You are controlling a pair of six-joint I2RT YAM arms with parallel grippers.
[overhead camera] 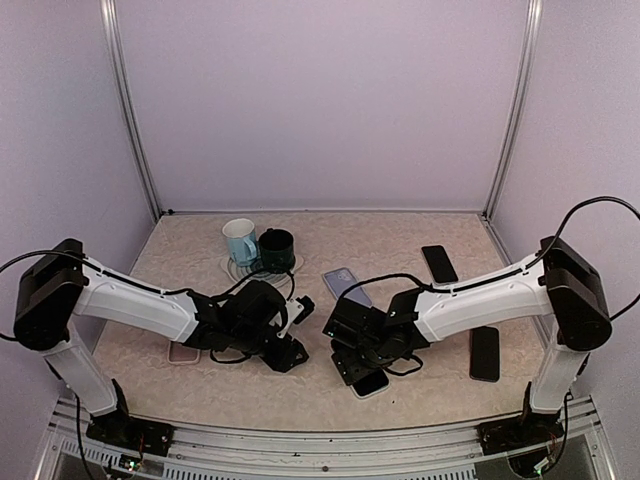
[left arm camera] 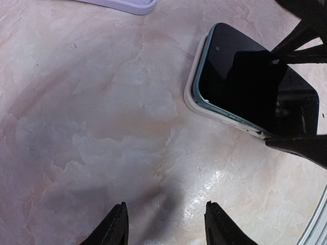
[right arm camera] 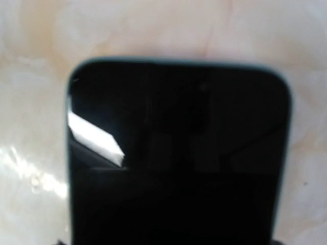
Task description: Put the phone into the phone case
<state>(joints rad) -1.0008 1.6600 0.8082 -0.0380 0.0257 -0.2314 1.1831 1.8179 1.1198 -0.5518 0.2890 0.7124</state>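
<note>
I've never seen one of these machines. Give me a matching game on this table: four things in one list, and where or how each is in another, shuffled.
1 pale mug
2 phone
3 left tool
4 right tool

A open over bare tabletop, holding nothing
B a finger at each long side of the phone
C at the back, beside a dark mug
D screen-up, white case beneath it

Pairs: 1-C, 2-D, 3-A, 4-B

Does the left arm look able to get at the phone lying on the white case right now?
Probably not cleanly. The right gripper hangs over the phone, a finger at each side, so the left gripper, open above the table beside it, would likely bump into it.
</note>
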